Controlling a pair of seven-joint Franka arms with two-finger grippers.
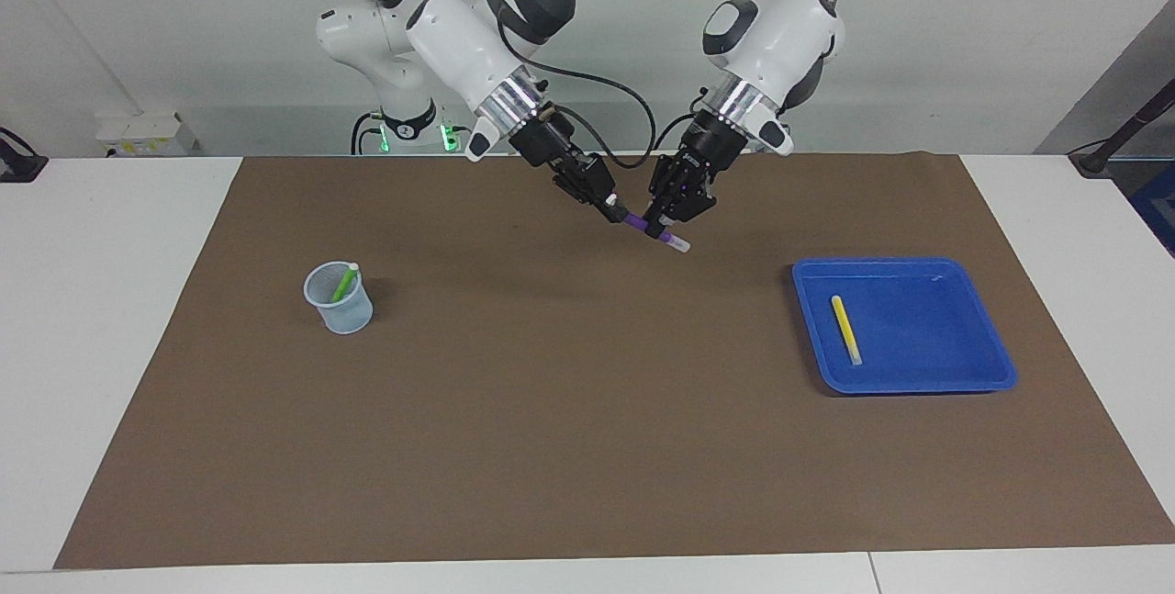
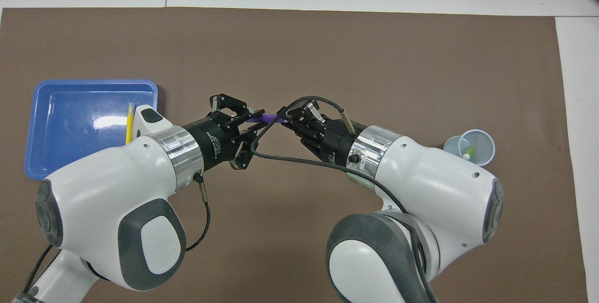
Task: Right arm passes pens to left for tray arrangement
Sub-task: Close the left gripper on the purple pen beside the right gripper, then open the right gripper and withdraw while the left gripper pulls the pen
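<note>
With both jaws clamped, I hold the purple pen (image 1: 645,227) mid-air between two arms.
Right gripper (image 1: 612,207) pinches one end, left gripper (image 1: 663,229) the capped end — over brown mat (image 1: 551,392).

From above, the left gripper (image 2: 252,122) covers one end of the purple pen (image 2: 267,117), and its white cap is hidden. The left arm's wrist hides the lower end of the yellow pen (image 2: 129,122). Both arms' bases are cut off by the picture's edge.
</note>
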